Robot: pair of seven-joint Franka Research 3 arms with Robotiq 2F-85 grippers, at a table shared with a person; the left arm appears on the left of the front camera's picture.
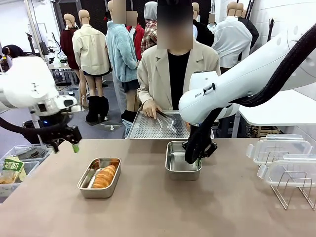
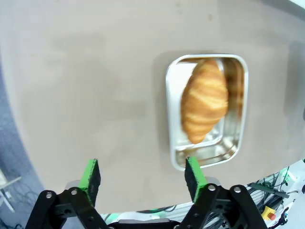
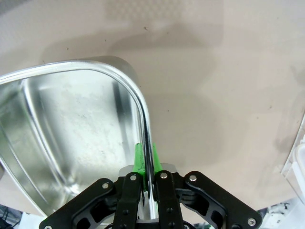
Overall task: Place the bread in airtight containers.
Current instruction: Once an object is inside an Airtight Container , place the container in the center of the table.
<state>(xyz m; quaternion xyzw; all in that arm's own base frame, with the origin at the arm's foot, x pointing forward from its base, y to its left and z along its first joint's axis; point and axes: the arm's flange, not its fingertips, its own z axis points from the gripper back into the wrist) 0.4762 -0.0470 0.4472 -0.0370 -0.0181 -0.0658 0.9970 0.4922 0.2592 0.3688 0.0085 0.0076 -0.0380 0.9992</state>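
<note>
Left end effector [image 2: 142, 177] hangs spread; croissant [image 2: 205, 100] sits in its box [image 2: 170, 143]. Right end effector [image 3: 145, 160] pinches the empty box [image 3: 95, 62]'s wall, probably steadying it.

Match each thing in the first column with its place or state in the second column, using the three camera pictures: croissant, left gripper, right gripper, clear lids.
Column one:
1. croissant
2. left gripper
3. right gripper
4. clear lids

Column two:
a. shut on the wall of the empty steel box
b. lying in the left steel box
c. at the robot's right side of the table, by the wire rack
d. open, above the table

Pairs: 1-b, 2-d, 3-a, 4-c.
</note>
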